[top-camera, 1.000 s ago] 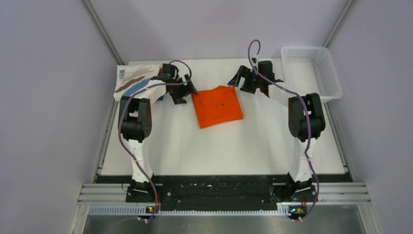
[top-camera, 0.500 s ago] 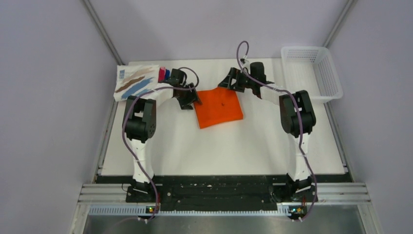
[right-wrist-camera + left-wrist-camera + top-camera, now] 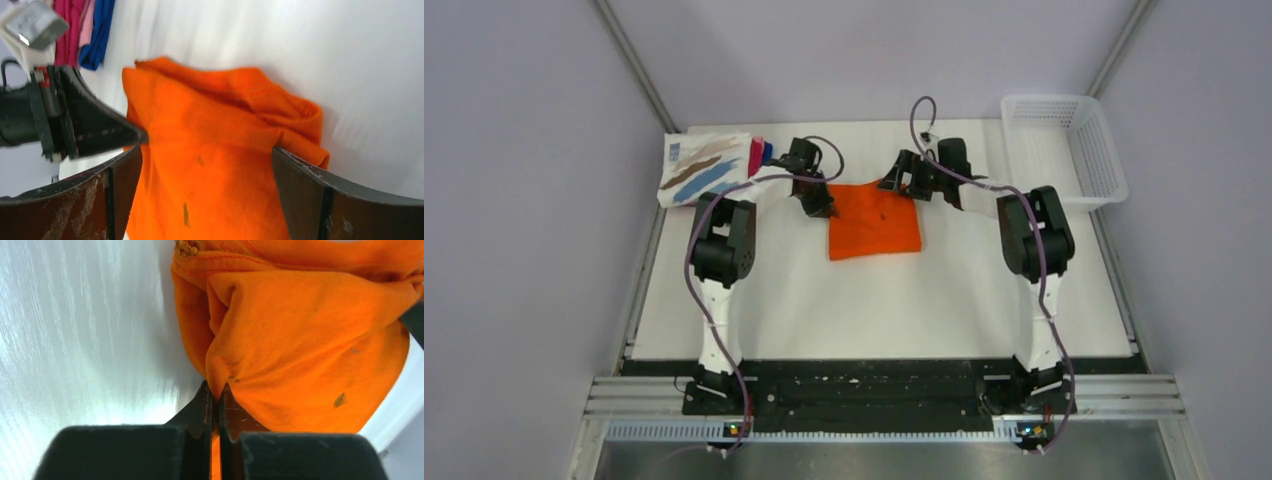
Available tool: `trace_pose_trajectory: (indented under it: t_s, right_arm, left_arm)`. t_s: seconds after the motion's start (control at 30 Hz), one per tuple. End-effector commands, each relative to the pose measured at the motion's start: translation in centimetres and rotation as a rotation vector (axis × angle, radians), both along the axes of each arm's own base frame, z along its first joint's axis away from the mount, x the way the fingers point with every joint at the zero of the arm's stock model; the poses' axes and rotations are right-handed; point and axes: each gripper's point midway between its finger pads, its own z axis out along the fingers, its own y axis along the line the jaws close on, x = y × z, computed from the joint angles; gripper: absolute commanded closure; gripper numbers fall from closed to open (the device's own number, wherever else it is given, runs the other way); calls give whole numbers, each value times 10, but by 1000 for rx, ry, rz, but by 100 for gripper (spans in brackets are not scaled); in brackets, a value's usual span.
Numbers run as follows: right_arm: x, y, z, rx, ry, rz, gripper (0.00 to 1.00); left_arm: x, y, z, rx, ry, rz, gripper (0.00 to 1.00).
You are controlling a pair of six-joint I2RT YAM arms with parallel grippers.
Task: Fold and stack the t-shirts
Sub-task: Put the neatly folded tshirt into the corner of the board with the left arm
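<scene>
— While the overhead view takes in the whole tabletop [image 3: 874, 300], what does it miss?

— How the fingers stand. From above, the left claw [image 3: 816, 203] sits at the far-left corner of the orange t-shirt [image 3: 876, 222] and the right claw [image 3: 902, 183] at its far edge, but both are only dark lumps there.

— And the wrist cameras?

— The left one shows its fingers [image 3: 200, 410] pressed together, pinching a fold of orange cloth between the tips. The right one shows its fingers [image 3: 120, 185] spread wide, one on each side of a bunched corner of the same shirt. The right-hand tip looks to be against the cloth, though the blur leaves me unsure. That view also catches the left claw's tip at the shirt's other corner.

— Where does the shirt lie?

— Folded to a rough square on the tabletop, between the two arms, toward the far side.

— Count for me.

— Four shirts. One is orange, and three sit in the far-left corner: a printed t-shirt [image 3: 702, 168], white with blue and brown strokes, with the edges of a pink t-shirt [image 3: 755, 155] and a blue t-shirt [image 3: 767, 151] peeking out at its right side. The print shows only from above, while the right wrist view catches just the pink and blue. One white mesh basket [image 3: 1064, 145] stands at the far right, seen only from overhead. Two arms, two claws.
</scene>
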Motion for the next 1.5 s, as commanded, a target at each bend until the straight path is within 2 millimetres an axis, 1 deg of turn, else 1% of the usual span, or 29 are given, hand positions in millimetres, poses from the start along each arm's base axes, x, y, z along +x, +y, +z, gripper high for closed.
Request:
trace_pose_trajectory:
  t_s: [0.0, 0.07, 0.13, 0.2, 0.27, 0.37, 0.43, 0.5, 0.53, 0.63, 0.77, 0.9, 1.03, 1.1, 1.33, 1.47]
  right_arm:
    - [-19, -11, 78, -4, -150, -34, 1]
    - [-33, -23, 95, -17, -185, -80, 1]
    - [-49, -38, 110, -38, -230, -135, 1]
    - [-66, -54, 119, -62, -274, -189, 1]
    - [-82, -70, 122, -96, -295, -243, 1]
    - [-100, -95, 123, -151, -305, -330, 1]
    - [-109, -107, 122, -175, -303, -373, 1]
    - [-115, -113, 130, -178, -322, -400, 1]
    - [-117, -115, 132, -178, -328, -406, 1]
    - [-120, -118, 138, -186, -336, -417, 1]
    - [-122, -113, 136, -188, -334, -374, 1]
    - [-122, -110, 132, -190, -315, -354, 1]
    - [-121, -109, 129, -188, -307, -350, 1]
    - [-121, -108, 130, -187, -308, -349, 1]
    - [-123, -109, 128, -193, -304, -352, 1]
    - [-124, -111, 130, -193, -309, -360, 1]
  left_arm:
    - [12, 16, -7, 211, -17, 23, 100]
    - [23, 29, 6, 295, -61, 24, 100]
    - [33, 47, 23, 401, -124, 9, 100]
    - [41, 63, 40, 503, -186, -31, 100]
    - [49, 81, 57, 616, -241, -59, 100]
    - [63, 104, 85, 764, -323, -85, 100]
    - [72, 113, 106, 825, -377, -101, 100]
    - [81, 121, 128, 880, -429, -109, 100]
    - [84, 123, 141, 900, -456, -122, 100]
    - [89, 137, 173, 992, -508, -143, 100]
    - [88, 157, 210, 1093, -552, -125, 100]
    - [84, 166, 235, 1115, -589, -135, 100]
    - [78, 173, 259, 1082, -634, -130, 100]
    - [73, 177, 274, 1083, -656, -110, 100]
    - [57, 180, 319, 1066, -708, -75, 100]
    - [46, 192, 345, 1102, -726, -25, 100]
